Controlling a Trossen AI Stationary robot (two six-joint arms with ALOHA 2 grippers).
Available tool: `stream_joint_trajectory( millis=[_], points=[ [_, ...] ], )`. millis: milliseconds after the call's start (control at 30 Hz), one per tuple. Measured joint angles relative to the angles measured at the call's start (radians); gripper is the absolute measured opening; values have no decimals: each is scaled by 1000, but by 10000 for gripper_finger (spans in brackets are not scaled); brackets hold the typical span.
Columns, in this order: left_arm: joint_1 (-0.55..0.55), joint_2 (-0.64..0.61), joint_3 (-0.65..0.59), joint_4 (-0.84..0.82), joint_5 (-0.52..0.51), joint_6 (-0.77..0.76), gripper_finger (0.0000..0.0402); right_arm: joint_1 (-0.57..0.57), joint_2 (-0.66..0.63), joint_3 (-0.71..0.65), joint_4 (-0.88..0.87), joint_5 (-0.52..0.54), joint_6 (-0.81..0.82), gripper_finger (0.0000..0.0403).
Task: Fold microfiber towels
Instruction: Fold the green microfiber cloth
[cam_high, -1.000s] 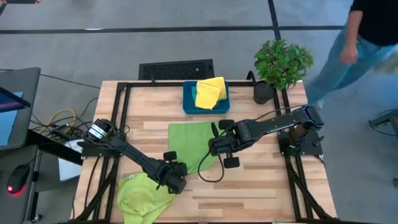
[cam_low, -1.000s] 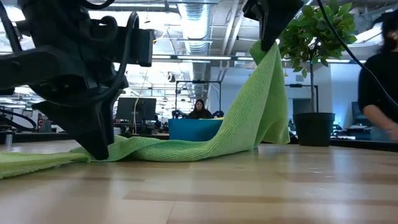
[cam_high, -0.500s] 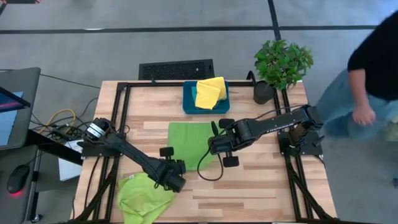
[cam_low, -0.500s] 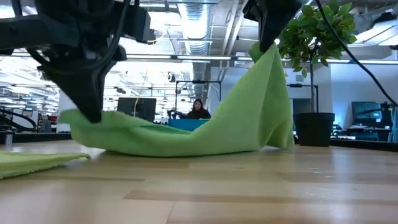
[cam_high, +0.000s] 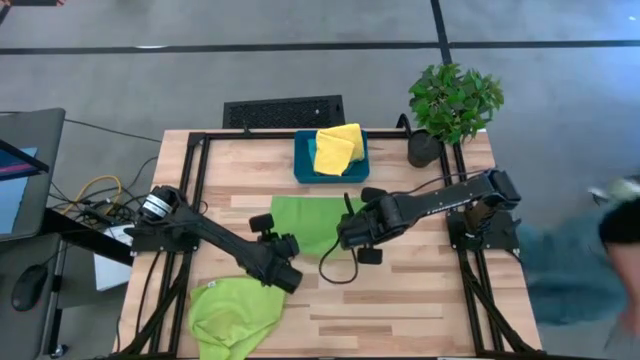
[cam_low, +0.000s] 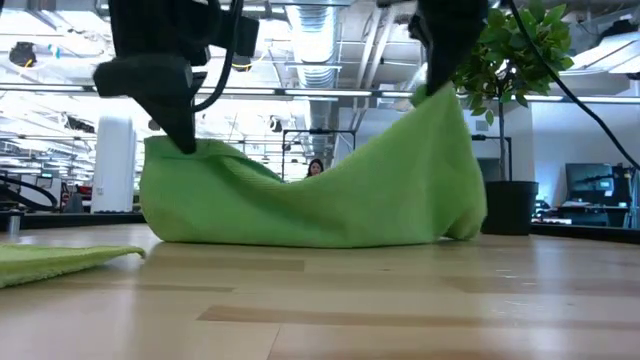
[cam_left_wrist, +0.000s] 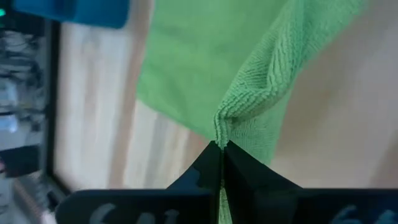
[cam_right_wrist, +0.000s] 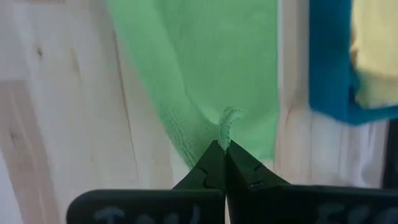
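A lime green microfiber towel (cam_high: 312, 218) (cam_low: 320, 205) lies mid-table, its near edge raised between my two grippers and sagging; its lower part rests on the wood. My left gripper (cam_high: 288, 243) (cam_low: 183, 140) is shut on the towel's near left corner. My right gripper (cam_high: 347, 236) (cam_low: 440, 92) is shut on the near right corner, held higher. A second lime green towel (cam_high: 232, 315) lies crumpled at the table's near left. A yellow towel (cam_high: 338, 148) sits in the teal bin (cam_high: 303, 165) at the far edge. My left gripper pinches a bunched corner of the towel (cam_left_wrist: 220, 128) between its two fingers, slanting down from above. The corner is lifted clear of the table and the cloth hangs below it. My right gripper pinches a small gathered tuft at the towel's other near corner (cam_right_wrist: 227, 122) between its two fingers, pointing steeply down. That corner is lifted clear, and the cloth falls away from it to the table.
A potted plant (cam_high: 452, 103) stands at the far right corner. A black cable (cam_high: 335, 272) loops in the air near my right gripper. A person (cam_high: 600, 250) moves past beyond the table's right side. Bare wood lies near the front right.
My left gripper has risen from the table and gone toward the far edge, tipping more steeply downward, with the towel's near left corner in its fingers. That corner, flat on the wood before, now hangs lifted; the cloth sags between both grippers. The right corner stayed up.
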Motion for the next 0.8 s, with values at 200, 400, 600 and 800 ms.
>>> stream_joint_trajectory(
  millis=[200, 400, 600, 800],
  points=[
    [5, 0, 0, -35, 17, 10, 0, 51, 0, -78, -24, -14, 73, 12],
    [5, 0, 0, -19, 53, 21, 0, 113, 0, -113, 15, -85, 124, 12],
    [6, 0, -1, 101, 104, 56, 0, 128, 0, -184, 81, -85, 229, 13],
    [8, 0, -1, 137, 104, 58, 0, 133, 1, -303, 154, -66, 295, 13]
  ],
)
